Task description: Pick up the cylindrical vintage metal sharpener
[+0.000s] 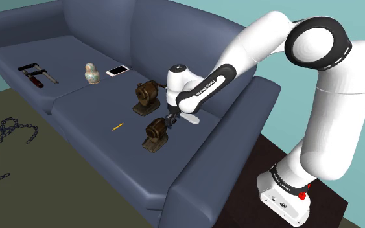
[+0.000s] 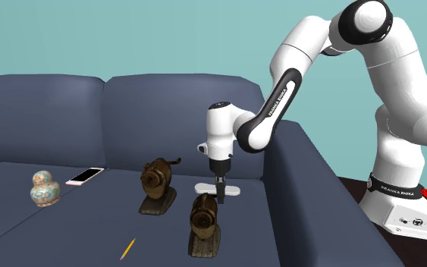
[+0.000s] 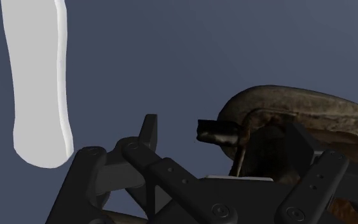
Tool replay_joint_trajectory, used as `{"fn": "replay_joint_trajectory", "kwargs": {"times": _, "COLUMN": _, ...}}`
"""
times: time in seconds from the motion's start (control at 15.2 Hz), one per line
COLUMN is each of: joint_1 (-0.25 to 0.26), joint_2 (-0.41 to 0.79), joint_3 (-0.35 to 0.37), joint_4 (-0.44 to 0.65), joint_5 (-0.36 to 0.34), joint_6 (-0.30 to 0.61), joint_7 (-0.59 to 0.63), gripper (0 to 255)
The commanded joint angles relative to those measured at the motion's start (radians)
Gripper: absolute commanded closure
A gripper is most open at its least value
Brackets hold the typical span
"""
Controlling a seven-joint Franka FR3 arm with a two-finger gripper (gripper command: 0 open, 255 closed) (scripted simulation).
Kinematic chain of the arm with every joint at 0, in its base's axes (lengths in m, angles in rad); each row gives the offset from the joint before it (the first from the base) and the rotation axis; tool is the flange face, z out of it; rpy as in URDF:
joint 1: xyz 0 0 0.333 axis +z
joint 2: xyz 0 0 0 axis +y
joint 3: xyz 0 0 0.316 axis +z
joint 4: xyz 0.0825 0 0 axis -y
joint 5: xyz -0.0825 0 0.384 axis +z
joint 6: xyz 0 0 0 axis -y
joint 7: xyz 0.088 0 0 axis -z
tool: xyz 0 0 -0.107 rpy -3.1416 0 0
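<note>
The cylindrical sharpener [image 1: 156, 133] is a dark brown metal drum on a flat base, lying on the blue sofa seat [image 1: 103, 113]; it also shows nearest the camera in the second exterior view [image 2: 204, 218]. My black gripper [image 1: 170, 120] points down at its rear end, just above it [image 2: 221, 186]. In the wrist view the fingers stand apart, my gripper [image 3: 225, 137] is open, and the sharpener [image 3: 298, 111] sits toward one finger, its dark tip between the two. The other finger [image 3: 149, 133] touches nothing.
A second brown sharpener [image 1: 147, 96] with a crank stands just behind. A flat white object [image 1: 190, 120] lies beside the gripper. A pencil [image 1: 117, 126], a phone [image 1: 117, 70], a small figurine [image 1: 92, 74] and a clamp [image 1: 37, 74] lie on the sofa. A chain [image 1: 6, 139] lies on the floor.
</note>
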Motion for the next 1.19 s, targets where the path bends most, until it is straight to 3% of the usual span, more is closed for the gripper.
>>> {"fn": "replay_joint_trajectory", "kwargs": {"times": 0.0, "joint_1": 0.000, "joint_2": 0.005, "joint_3": -0.002, "joint_4": 0.003, "joint_5": -0.002, "joint_6": 0.003, "joint_7": 0.001, "gripper": 255}}
{"fn": "replay_joint_trajectory", "kwargs": {"times": 0.59, "joint_1": 0.001, "joint_2": 0.004, "joint_3": -0.001, "joint_4": 0.001, "joint_5": -0.002, "joint_6": 0.003, "joint_7": 0.001, "gripper": 255}}
{"fn": "replay_joint_trajectory", "kwargs": {"times": 1.12, "joint_1": -0.019, "joint_2": -0.087, "joint_3": 0.027, "joint_4": -0.005, "joint_5": 0.043, "joint_6": -0.078, "joint_7": -0.034, "gripper": 255}}
